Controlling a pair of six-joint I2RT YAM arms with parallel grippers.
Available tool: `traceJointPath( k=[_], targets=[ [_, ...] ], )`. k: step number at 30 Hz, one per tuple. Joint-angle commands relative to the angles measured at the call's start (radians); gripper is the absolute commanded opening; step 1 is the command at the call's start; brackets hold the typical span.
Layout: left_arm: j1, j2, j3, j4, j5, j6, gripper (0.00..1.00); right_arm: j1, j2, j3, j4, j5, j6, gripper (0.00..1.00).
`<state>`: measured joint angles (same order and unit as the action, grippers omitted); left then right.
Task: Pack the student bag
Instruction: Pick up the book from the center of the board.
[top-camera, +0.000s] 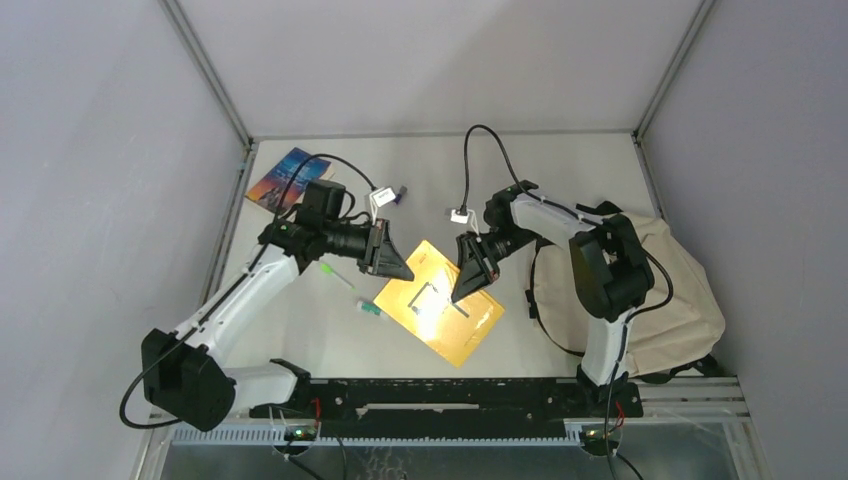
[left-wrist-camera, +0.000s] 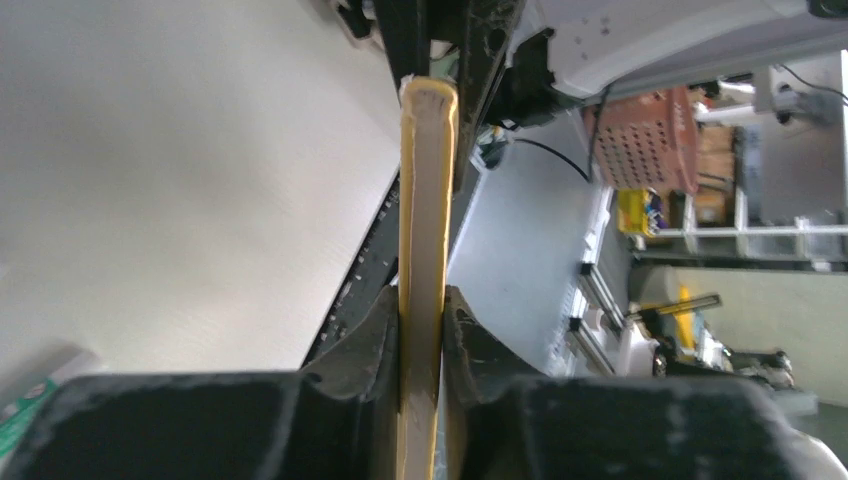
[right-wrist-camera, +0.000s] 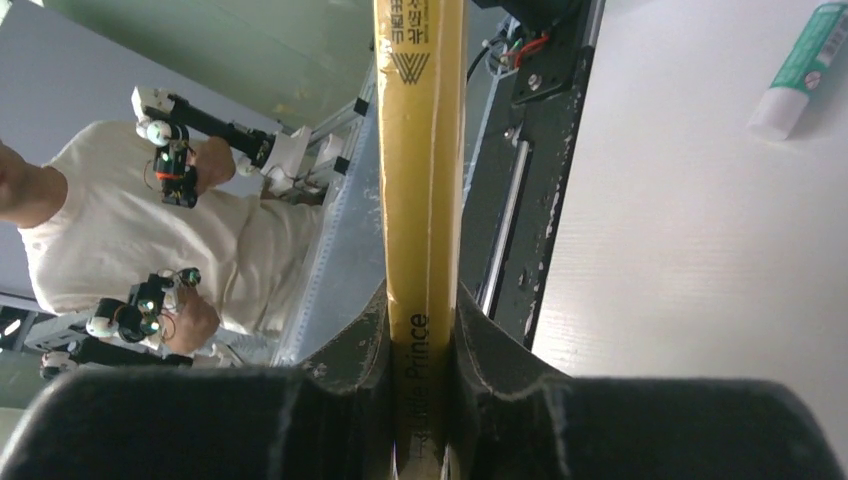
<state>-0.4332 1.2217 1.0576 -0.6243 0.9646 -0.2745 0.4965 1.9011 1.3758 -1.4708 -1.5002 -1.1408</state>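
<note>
Left claw (top-camera: 405, 270), right claw (top-camera: 460, 292), book (top-camera: 470, 330) (bag (top-camera: 685, 290) apart)

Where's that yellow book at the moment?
In the overhead view the yellow book is mid-table, clamped on adjacent sides by the left gripper and the right gripper, with the student bag off to its right.

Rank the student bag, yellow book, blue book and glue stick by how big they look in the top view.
1. student bag
2. yellow book, possibly raised nearer the camera; its rank holds either way
3. blue book, clearly smaller
4. glue stick
</note>
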Motion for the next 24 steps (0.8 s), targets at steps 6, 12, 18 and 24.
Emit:
traceJointPath(
  k=[6,12,18,24],
  targets=[
    [-0.005,-0.008,-0.009,0.050,0.087,-0.034,0.00,-0.075,-0.020,0.032,-0.135,-0.203,-0.077,0.00],
    [0.020,-0.020,0.002,0.046,0.020,-0.048,0.00,-0.161,-0.092,-0.045,-0.139,-0.209,-0.052,0.00],
    [-0.009,-0.028,-0.008,0.087,0.155,-0.027,0.49,-0.110,-0.145,-0.070,-0.135,-0.209,-0.077,0.00],
    [-0.066,-0.041,-0.021,0.081,0.180,0.007,0.39,-0.050,-0.104,-0.020,-0.135,-0.212,-0.077,0.00]
  ],
)
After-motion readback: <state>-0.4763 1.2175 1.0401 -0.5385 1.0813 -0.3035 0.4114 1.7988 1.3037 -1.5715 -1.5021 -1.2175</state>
